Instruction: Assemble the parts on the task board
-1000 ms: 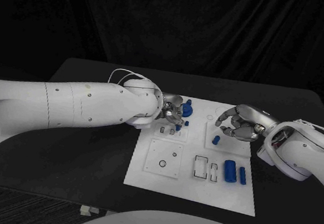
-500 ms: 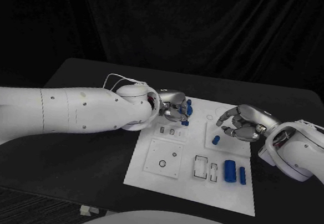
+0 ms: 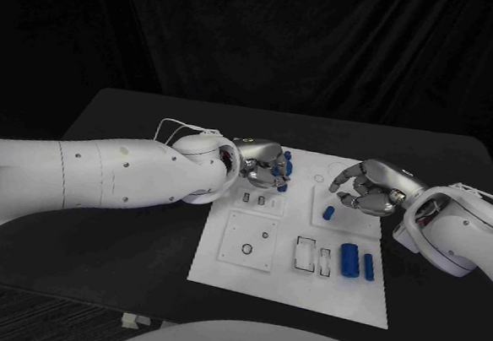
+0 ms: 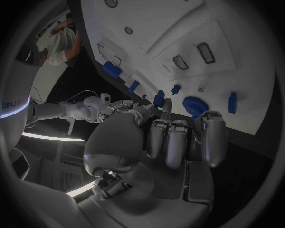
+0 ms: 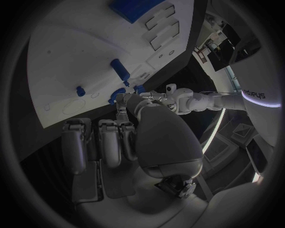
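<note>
The white task board (image 3: 289, 270) lies mid-table. My left hand (image 3: 262, 165) hovers over its far left corner with fingers curled in and a small blue part held in them; in the left wrist view the left hand (image 4: 172, 137) sits just short of a round blue part (image 4: 194, 105), which peeks out beside the fingers (image 3: 285, 166). My right hand (image 3: 366, 191) hangs over the far right of the board, fingers curled and empty, also seen as the right hand (image 5: 113, 137). A small blue part (image 3: 328, 213) lies just in front of it.
Two blue cylinders (image 3: 349, 259) (image 3: 369, 267) lie side by side at the board's near right, beside empty rectangular slots (image 3: 307, 254). A square plate with round holes (image 3: 251, 241) sits at the near left. Bare black table (image 3: 128, 231) surrounds the board.
My left hand has shifted slightly right and away, now covering most of the round blue part. The right hand has stayed put.
</note>
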Robot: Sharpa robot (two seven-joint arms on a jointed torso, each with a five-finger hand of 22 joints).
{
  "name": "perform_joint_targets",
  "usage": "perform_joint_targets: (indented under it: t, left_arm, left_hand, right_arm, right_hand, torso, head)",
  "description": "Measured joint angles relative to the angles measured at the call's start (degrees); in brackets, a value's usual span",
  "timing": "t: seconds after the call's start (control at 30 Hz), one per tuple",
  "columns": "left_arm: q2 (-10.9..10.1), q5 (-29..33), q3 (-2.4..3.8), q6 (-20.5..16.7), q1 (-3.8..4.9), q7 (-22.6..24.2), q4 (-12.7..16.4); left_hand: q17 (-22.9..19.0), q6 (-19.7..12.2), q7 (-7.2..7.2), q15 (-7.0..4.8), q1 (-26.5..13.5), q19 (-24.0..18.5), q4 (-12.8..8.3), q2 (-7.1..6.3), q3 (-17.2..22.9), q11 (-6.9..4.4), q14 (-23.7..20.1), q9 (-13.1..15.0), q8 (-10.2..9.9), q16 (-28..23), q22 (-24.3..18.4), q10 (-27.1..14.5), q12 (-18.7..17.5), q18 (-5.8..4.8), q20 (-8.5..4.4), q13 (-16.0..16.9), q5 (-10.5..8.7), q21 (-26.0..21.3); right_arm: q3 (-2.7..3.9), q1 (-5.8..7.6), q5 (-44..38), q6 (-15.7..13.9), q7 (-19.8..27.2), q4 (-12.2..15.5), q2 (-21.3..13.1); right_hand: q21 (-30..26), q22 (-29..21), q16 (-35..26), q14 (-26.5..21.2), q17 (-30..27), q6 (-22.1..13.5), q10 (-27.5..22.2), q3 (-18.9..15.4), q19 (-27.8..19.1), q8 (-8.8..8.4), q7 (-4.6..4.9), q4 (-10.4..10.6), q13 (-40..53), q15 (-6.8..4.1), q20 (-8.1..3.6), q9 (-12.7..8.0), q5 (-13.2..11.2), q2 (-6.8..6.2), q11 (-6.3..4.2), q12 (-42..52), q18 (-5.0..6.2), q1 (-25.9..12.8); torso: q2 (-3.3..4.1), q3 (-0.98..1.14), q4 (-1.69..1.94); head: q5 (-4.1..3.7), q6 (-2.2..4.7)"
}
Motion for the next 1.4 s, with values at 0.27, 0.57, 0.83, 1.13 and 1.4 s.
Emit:
perform_joint_targets:
  t: [0.27, 0.57, 0.83, 1.13, 1.4]
  left_arm:
    - [-0.16, -0.14, 0.00, -0.69, -0.92, 3.10, -0.96]
    - [-0.05, -0.22, 0.00, -0.97, -1.82, 4.94, -1.87]
    - [0.22, -0.26, 0.00, -1.33, -2.61, 6.40, -2.59]
    - [0.18, -1.39, 0.00, -1.34, -3.28, 7.22, -2.86]
    - [0.13, -4.28, -0.01, -1.80, -3.66, 8.24, -3.17]
  left_hand:
    - [0.00, 0.61, -0.42, 0.00, 0.28, 0.00, 0.23, -0.17, -0.23, 0.00, 0.00, 0.03, -0.21, 0.00, 0.00, 0.00, -0.04, 0.00, 0.00, 0.00, -0.11, -0.22]
    - [0.00, 0.72, -0.32, 0.00, 0.92, -0.20, 0.48, -0.16, -0.48, 0.20, 0.00, 0.16, -0.23, 0.00, 0.05, -0.20, -0.31, -0.01, 0.20, 0.00, -0.12, -0.22]
    - [0.00, 0.81, -0.23, 0.00, 1.01, -0.20, 0.48, -0.25, -0.48, 0.20, 0.00, 0.19, -0.44, 0.00, 0.04, -0.20, -0.31, -0.01, 0.20, 0.00, -0.23, -0.22]
    - [0.00, 0.69, -0.35, 0.00, 1.46, -0.20, 0.71, -0.21, -0.71, 0.20, 0.00, 0.18, -0.79, 0.00, 0.04, -0.20, -0.54, 0.00, 0.20, 0.00, -0.10, -0.59]
    - [0.00, 0.69, -0.35, 0.00, 1.52, -0.20, 0.71, -0.14, -0.71, 0.41, 0.00, 0.18, -0.88, 0.00, 0.03, -0.41, -0.54, -0.01, 0.20, 0.00, -0.10, -0.59]
  right_arm:
    - [0.00, -0.04, 0.00, -0.53, 0.47, 0.06, -0.21]
    - [0.00, -0.10, 0.00, -1.20, 1.14, 0.20, -0.38]
    - [0.00, -0.21, 0.00, -1.60, 1.53, 0.32, -0.66]
    - [0.00, -0.38, 0.00, -1.81, 1.73, 0.40, -0.74]
    - [0.00, -0.53, 0.00, -1.91, 1.81, 0.44, -0.80]
  right_hand:
    - [0.00, -0.01, 0.00, -0.20, 0.00, 0.00, 0.00, 0.16, 0.00, 0.00, 0.00, -0.16, 0.00, 0.20, 0.00, -0.08, 0.25, 0.00, 0.00, 0.00, 0.00, 0.00]
    - [0.00, -0.01, 0.00, -0.20, 0.00, 0.00, 0.00, 0.16, 0.00, 0.00, 0.00, -0.16, 0.00, 0.20, 0.00, -0.08, 0.25, 0.00, 0.00, 0.00, 0.00, 0.00]
    - [0.00, -0.01, 0.00, -0.20, 0.00, 0.00, 0.00, 0.16, 0.00, 0.00, 0.00, -0.16, 0.00, 0.20, 0.00, -0.08, 0.24, 0.00, 0.00, 0.00, 0.00, 0.00]
    - [0.00, -0.02, 0.00, -0.20, 0.00, 0.00, 0.00, 0.16, 0.00, 0.00, 0.00, -0.16, 0.00, 0.20, 0.00, -0.08, 0.24, 0.00, 0.00, 0.00, 0.00, 0.00]
    - [0.00, -0.02, 0.00, -0.20, 0.00, 0.00, 0.00, 0.16, -0.20, 0.00, 0.00, -0.16, 0.00, 0.20, 0.20, -0.07, 0.24, 0.00, 0.00, 0.00, 0.00, 0.00]
  torso:
    - [0.00, 0.00, -0.01]
    - [0.02, -0.02, -0.03]
    - [0.02, -0.02, -0.02]
    - [0.02, -0.04, -0.02]
    - [-0.01, -0.05, 0.02]
  head:
    - [-0.09, 0.00]
    - [-0.15, 0.00]
    - [-0.16, 0.00]
    - [0.03, 0.00]
    - [0.05, 0.00]
